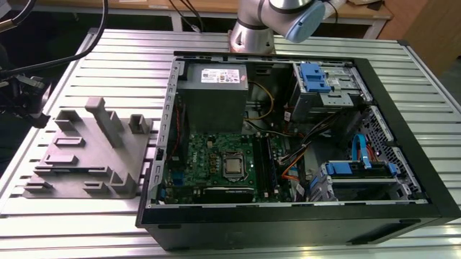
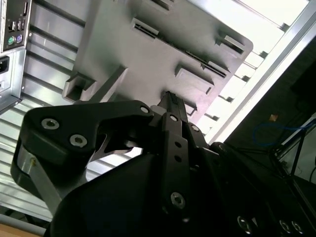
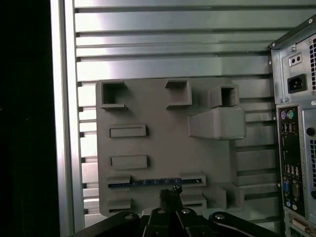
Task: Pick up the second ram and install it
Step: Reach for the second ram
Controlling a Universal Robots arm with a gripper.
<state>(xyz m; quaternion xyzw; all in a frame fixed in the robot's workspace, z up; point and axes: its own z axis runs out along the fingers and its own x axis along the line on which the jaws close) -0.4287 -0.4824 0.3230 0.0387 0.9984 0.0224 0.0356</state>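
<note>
Ram (image 3: 148, 182) stands on edge in 1 long slot of the grey block (image 3: 163, 143), by the block's edge opposite the tall posts. Gripper (image 3: 170, 193) hovers well above it, jaws together, holding nothing. Judged light, stiff and thin, with fragile chips and contacts. Pinch the 2 flat faces mid-length at the exposed top edge.

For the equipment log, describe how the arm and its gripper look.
In the exterior view, the arm is a silver metal tube with a rounded light-blue cap at a joint. In the second wrist view, the gripper is matt black, made of flat, angular link plates pinned with round silver screws and tapering to a narrow tip.
</note>
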